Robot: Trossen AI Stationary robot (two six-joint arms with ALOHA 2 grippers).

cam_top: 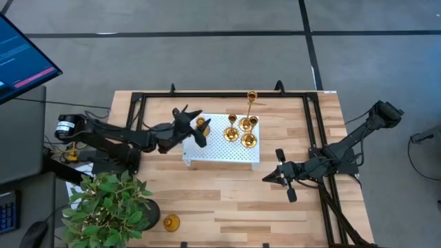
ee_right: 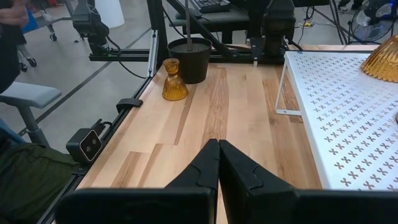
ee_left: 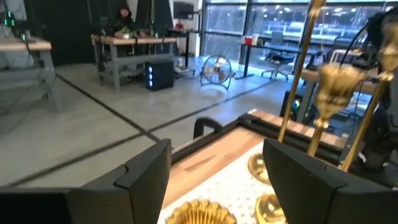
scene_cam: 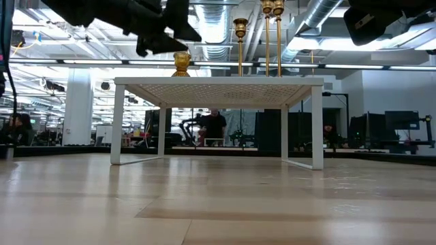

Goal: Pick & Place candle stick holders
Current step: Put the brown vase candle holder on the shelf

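Observation:
A small squat gold holder (cam_top: 202, 125) stands by its base on the left part of the white perforated tray (cam_top: 220, 155); it also shows in the low view (scene_cam: 181, 62). My left gripper (cam_top: 196, 126) is open just above it, one finger on either side (ee_left: 199, 214), touching nothing. Three thin-stemmed gold holders (cam_top: 241, 132) of differing heights stand on the tray's right part. An amber holder (cam_top: 171, 222) stands on the table near the front edge (ee_right: 175, 81). My right gripper (cam_top: 267, 178) is shut and empty, right of the tray, over bare table (ee_right: 217, 155).
A potted plant (cam_top: 110, 207) stands at the table's front left, close to the amber holder. A black frame (cam_top: 313, 131) runs along the table's far and right sides. Bare wood lies in front of the tray. A person (scene_cam: 215, 126) stands far off in the room.

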